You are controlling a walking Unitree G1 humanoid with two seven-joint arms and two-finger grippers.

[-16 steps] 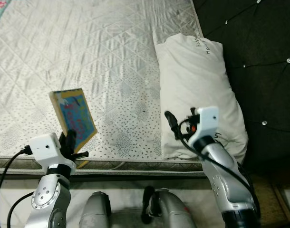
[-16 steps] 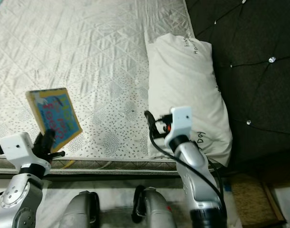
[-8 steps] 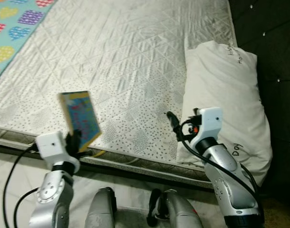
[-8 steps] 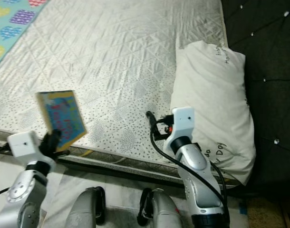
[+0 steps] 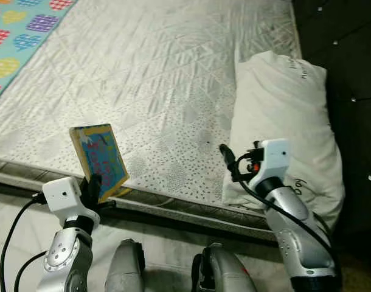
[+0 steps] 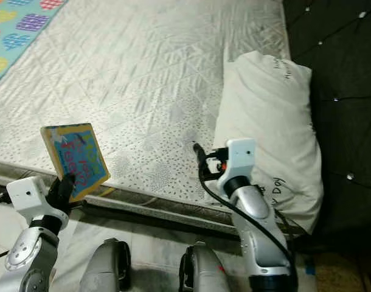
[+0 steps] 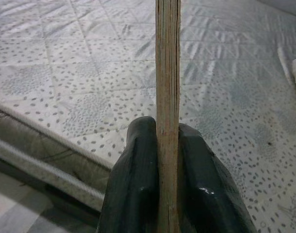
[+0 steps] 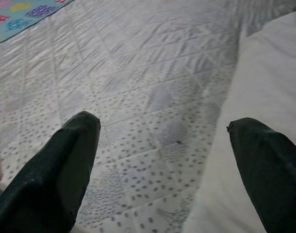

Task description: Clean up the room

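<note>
Item 1: my left gripper (image 7: 167, 160) clamped a colourful book (image 5: 98, 159) (cover lettering unreadable) above the mattress (image 5: 161, 79) edge, as before. Pillow (image 5: 283, 115) read "Day". Right gripper (image 8: 162, 165) spread wide, empty.

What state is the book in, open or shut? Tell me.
Shut. The book stands upright in the left gripper, off the mattress; the left wrist view shows its pages pressed together between the fingers.

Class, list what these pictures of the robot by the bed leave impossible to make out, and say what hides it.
- Book title: too blurred in the eye views; the left wrist view gives its edge alone.
- Pillow lettering: too small, partly behind the right arm.
- Colourful blanket: cut off by the picture's edge.
- Left gripper fingers: their inner faces hidden by the book.
</note>
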